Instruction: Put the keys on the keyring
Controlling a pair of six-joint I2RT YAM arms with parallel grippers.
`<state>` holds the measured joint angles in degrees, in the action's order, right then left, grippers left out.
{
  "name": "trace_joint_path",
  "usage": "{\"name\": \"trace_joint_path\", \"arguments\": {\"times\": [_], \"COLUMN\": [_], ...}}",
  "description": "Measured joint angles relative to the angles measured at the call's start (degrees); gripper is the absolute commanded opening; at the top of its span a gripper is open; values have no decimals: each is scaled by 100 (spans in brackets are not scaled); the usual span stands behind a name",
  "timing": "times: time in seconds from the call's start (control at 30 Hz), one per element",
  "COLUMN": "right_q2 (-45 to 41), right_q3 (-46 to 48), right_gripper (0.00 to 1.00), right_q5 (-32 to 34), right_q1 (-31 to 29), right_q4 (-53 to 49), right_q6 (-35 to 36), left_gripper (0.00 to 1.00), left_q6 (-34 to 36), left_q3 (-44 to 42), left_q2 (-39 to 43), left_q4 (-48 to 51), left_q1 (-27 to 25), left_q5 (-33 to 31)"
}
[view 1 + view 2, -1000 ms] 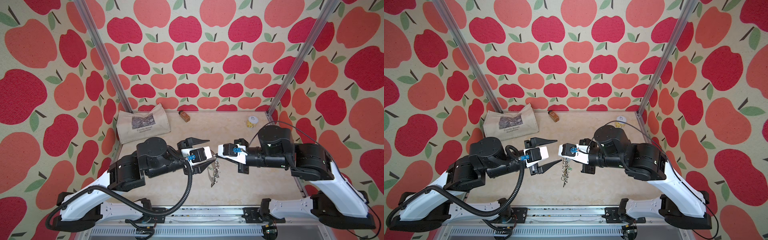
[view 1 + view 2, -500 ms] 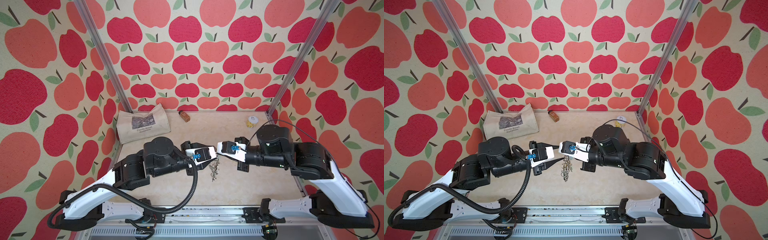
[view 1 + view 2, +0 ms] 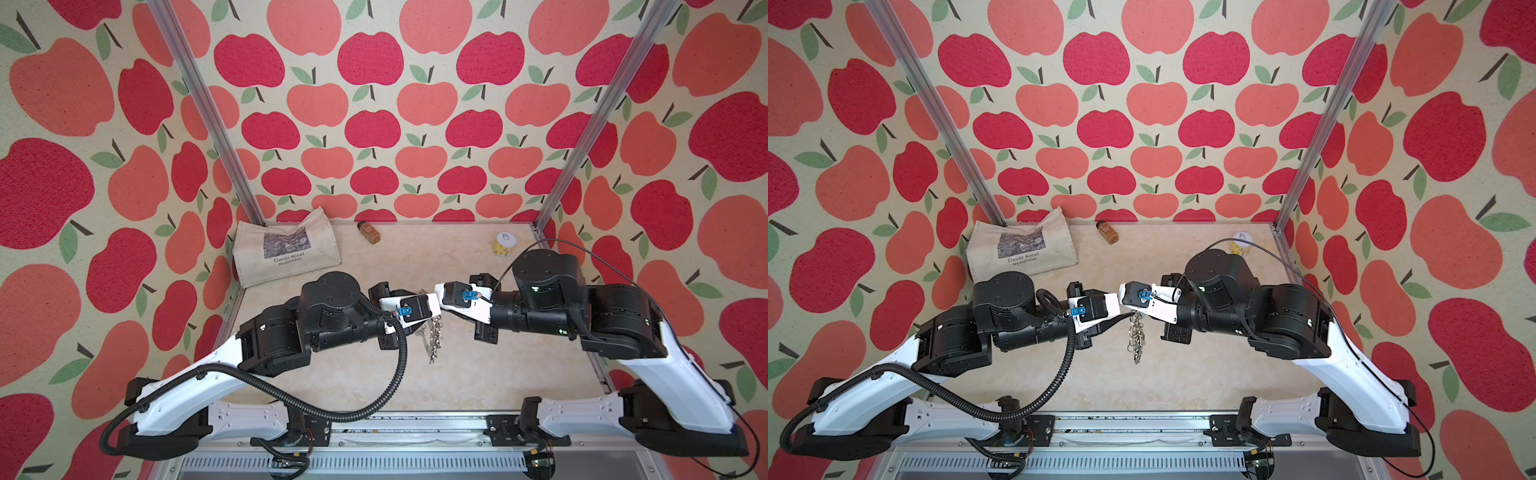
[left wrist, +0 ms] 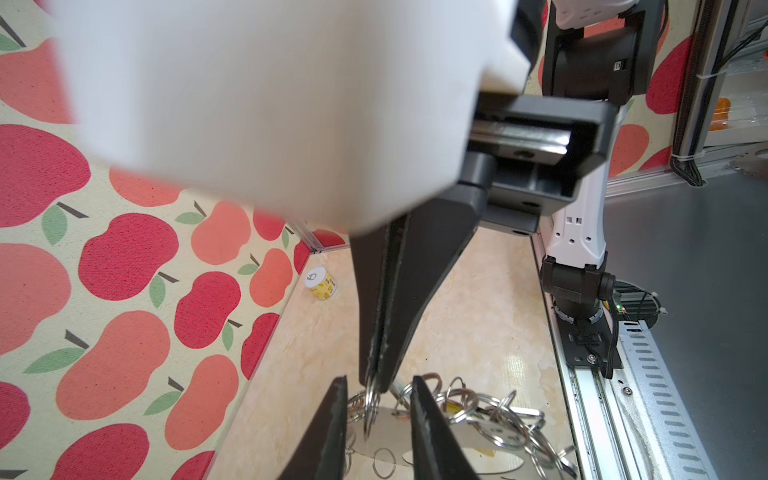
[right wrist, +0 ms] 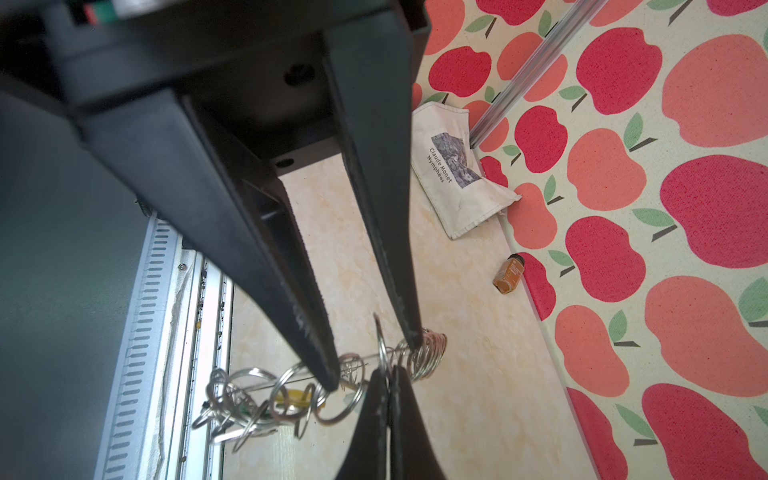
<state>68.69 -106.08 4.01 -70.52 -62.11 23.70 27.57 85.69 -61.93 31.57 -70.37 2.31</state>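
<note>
We are looking down on two robot arms meeting over a marbled tabletop (image 3: 457, 374). The right tool (image 4: 376, 380) is pinching closed on one split ring (image 4: 371, 405) of the keyring (image 3: 1136, 338), a grey plate fringed with silver rings, which is dangling beneath it. The left tool (image 5: 372, 358) is straddling that row of rings, its jaws standing apart. A canvas tote bag (image 3: 286, 249) is lying in the back corner.

Keyring (image 4: 390, 432): smooth grey metal plate, glossy silvery wire rings. Below it, polished marble-look tabletop (image 3: 478, 374); behind it, matt woven cloth bag (image 3: 286, 249).
</note>
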Motion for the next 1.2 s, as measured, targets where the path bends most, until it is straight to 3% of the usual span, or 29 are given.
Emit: {"name": "trace_joint_path", "arguments": {"times": [1.2], "right_q2": [-74], "right_q3": [2], "right_gripper": [0], "right_q5": [4], "right_q1": [-101], "right_q4": [109], "right_q6": [-22], "left_gripper": [6], "left_q6": [90], "left_q3": [-39], "left_q2": [35], "left_q4": [-90], "left_q1": [48], "left_q5": [4]}}
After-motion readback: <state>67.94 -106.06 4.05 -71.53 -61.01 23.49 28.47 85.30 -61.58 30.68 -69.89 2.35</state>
